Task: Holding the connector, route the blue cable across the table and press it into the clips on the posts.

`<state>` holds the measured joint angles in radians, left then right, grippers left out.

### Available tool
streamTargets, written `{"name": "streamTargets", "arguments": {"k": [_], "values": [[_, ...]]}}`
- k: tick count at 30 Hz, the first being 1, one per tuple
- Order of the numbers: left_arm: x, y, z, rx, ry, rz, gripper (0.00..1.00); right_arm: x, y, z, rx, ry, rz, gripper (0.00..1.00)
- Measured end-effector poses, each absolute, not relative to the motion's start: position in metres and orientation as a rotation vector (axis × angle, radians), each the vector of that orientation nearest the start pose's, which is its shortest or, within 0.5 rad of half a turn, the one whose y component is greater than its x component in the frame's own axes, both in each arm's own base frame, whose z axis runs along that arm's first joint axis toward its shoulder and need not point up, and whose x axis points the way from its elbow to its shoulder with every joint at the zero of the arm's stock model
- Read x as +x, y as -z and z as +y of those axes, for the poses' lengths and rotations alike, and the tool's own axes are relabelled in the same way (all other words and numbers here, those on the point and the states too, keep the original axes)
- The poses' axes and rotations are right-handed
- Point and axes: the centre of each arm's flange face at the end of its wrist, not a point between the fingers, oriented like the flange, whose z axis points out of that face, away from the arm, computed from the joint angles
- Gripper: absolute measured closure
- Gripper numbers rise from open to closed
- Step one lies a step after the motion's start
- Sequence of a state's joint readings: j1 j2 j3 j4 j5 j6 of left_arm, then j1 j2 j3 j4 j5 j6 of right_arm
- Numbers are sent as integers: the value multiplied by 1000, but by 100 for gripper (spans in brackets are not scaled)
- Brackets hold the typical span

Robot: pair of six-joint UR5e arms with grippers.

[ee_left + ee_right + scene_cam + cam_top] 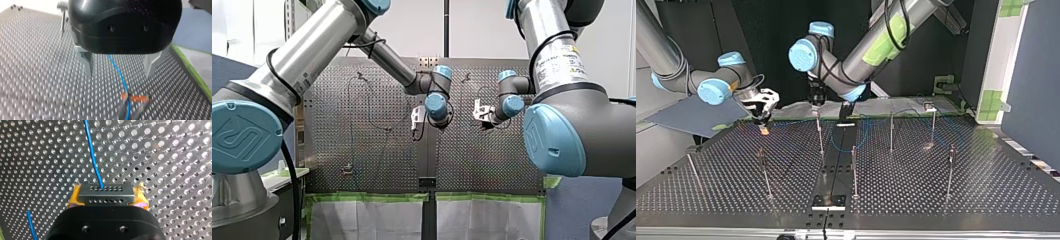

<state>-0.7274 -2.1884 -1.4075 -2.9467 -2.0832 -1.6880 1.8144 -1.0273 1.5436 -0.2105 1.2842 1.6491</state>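
Routing is judged to be under way. My right hand (764, 129) is clenching the connector (105, 194) low over the bench (986, 190), at the top view's left, with the blue cable (93, 157) running ahead. My left hand (120, 72) is hovering released above the cable. The next move is probably calling for lining the cable up with a post (820, 132) clip.

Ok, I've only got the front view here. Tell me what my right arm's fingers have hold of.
Observer: The right wrist view shows the right gripper shut on the connector, with yellow pads on both sides.
Operator: Now report the left.
Observer: In the left wrist view the left gripper is open, its metal fingers holding nothing.
Operator: Find the cable for me there.
Observer: The blue cable runs below the gap between those fingers, touching neither.
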Motion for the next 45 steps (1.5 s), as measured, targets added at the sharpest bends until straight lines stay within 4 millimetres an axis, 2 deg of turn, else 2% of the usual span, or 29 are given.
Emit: {"name": "streamTargets", "arguments": {"k": [5, 9, 18, 32, 40, 45], "values": [[417, -223, -522, 183, 180, 1750, 0, 304, -209, -565, 1810, -1475, -1236, 100], [412, -225, -536, 164, 195, 1725, 0, 301, -209, -567, 1808, -1472, -1241, 100], [412, -203, -555, 146, 169, 1767, 0, 298, -209, -568, 1829, -1505, -1238, 100], [428, -167, -566, 149, 75, 1841, 0, 300, -209, -567, 1847, -1529, -1228, 100], [441, -146, -580, 117, 73, 1830, 0, 300, -209, -567, 1848, -1530, -1227, 100], [447, -146, -588, 72, 80, 1801, 0, 300, -209, -567, 1848, -1529, -1227, 100]]}}
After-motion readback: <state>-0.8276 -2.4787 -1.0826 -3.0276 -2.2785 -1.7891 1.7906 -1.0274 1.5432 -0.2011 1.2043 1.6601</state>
